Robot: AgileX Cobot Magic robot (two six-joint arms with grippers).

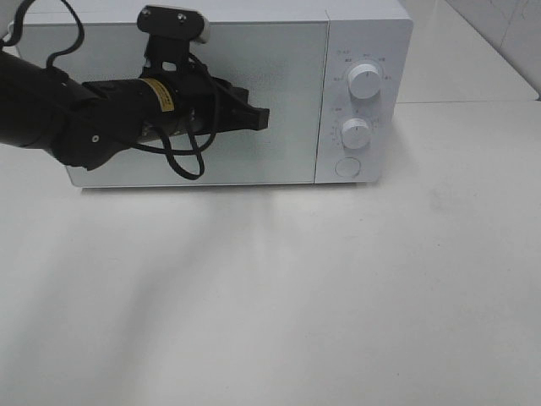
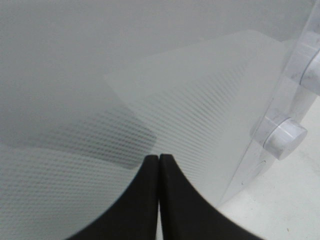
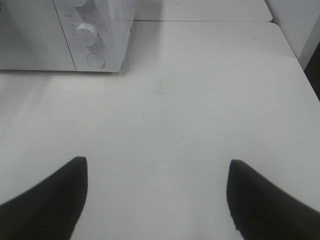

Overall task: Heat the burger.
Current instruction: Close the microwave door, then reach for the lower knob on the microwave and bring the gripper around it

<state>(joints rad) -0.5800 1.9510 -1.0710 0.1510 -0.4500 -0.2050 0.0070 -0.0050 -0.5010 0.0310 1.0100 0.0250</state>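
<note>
My left jaws are clenched tip to tip with nothing between them, held against or just off the microwave [image 1: 363,34] door [image 1: 287,127]; I cannot tell whether they touch the pane. My right jaws are spread wide and empty above the tabletop [image 1: 296,296], well apart from the oven. The burger shows in none of my views. The door looks shut and its dotted pane hides the inside, so I judge the burger to be in there, but I cannot confirm it.

What worries me from here:
- If the door is not fully latched, the oven may not start. A hard shove to seat it could push the whole box back across the smooth tabletop.
- My tips could skid on the glossy pane and knock the upper dial [image 1: 364,80] or lower dial [image 1: 356,133], changing a setting I never meant to touch.
- Clenched jaws cannot turn a knob, so I must release them first or I will only brush it.
- The round button [image 1: 347,167] under the dials may pop the door open if bumped.
- The loose cable [image 1: 182,161] on my left arm could catch on something
</note>
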